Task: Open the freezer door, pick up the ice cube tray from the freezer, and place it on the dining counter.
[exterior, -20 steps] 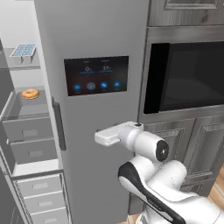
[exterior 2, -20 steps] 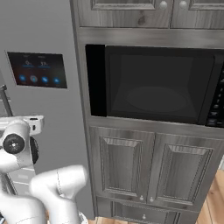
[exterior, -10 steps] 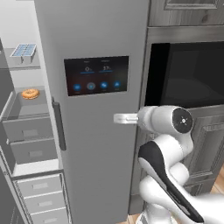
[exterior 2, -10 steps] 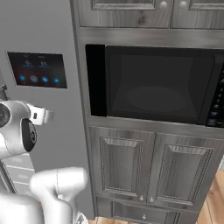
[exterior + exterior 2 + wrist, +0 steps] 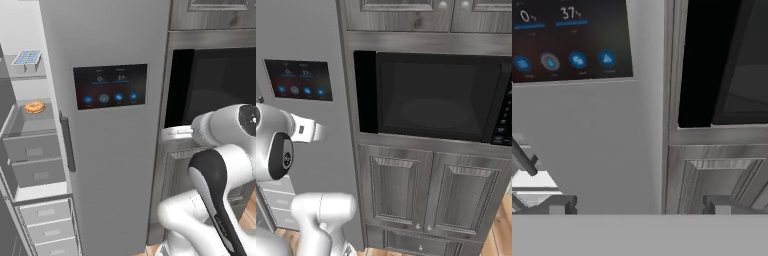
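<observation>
One small light-blue ice cube tray [image 5: 27, 57] with a grid of square cells lies flat on an upper shelf inside the tall narrow grey freezer [image 5: 30, 150] with white inner walls, at the far left of the left base view. A shelf below it holds a round orange-brown donut [image 5: 34, 107], and grey pull-out drawers [image 5: 35, 160] stack beneath that. The compartment stands open, so the door step looks done and the pick is judged to be next.

Right of the freezer is the closed grey door with a dark touchscreen panel [image 5: 110, 86] and a dark vertical bar handle [image 5: 67, 143] at its left edge. Further right is the black built-in microwave window [image 5: 436, 97], with grey wood cabinet doors [image 5: 426, 192] under it.

The two-finger gripper [image 5: 639, 204] is nowhere near the tray. In the hand view its dark tips stand wide apart with nothing between them, aimed at the seam between the touchscreen door and the microwave cabinet. The tray therefore lies well up and to the left of the claw, past the whole width of the touchscreen door. The coming move likely calls for a long swing left and upward into the compartment. The tray's long axis cannot be told with certainty from here.
</observation>
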### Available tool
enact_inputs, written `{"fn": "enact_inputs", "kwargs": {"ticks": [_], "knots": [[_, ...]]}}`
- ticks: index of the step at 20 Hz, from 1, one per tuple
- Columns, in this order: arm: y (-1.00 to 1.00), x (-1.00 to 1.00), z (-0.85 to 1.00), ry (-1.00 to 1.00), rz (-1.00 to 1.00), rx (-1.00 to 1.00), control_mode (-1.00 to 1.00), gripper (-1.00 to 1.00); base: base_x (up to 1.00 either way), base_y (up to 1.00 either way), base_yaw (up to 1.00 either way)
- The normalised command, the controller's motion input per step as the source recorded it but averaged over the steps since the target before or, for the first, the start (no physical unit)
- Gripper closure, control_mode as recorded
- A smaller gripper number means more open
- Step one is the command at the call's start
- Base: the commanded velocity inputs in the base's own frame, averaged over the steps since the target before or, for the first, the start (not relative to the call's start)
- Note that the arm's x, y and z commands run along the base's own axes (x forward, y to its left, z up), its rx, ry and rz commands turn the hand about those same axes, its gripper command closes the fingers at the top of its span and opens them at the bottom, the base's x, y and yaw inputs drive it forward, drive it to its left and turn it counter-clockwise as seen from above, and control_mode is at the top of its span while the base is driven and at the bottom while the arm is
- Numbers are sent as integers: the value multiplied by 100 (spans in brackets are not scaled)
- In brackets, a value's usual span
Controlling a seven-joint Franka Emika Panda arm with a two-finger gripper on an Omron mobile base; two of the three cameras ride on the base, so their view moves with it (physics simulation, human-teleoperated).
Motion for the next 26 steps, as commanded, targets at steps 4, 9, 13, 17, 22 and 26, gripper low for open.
{"fn": "enact_inputs", "kwargs": {"ticks": [4, 9, 13, 17, 22, 26], "knots": [[-54, -49, -5, 0, 4, -12, -100, -100, 0, 0, 0], [-8, -9, 0, 0, 0, -1, -100, -100, 0, 0, 0], [0, -4, -4, 0, -7, 0, -100, -100, 0, 0, 0], [0, -21, -16, 0, -2, 0, -100, -100, 0, 0, 0], [-1, -12, -2, 0, -1, 0, -100, -100, 0, 0, 0], [-2, -4, 0, 0, -2, 0, -100, -100, 0, 0, 0]]}}
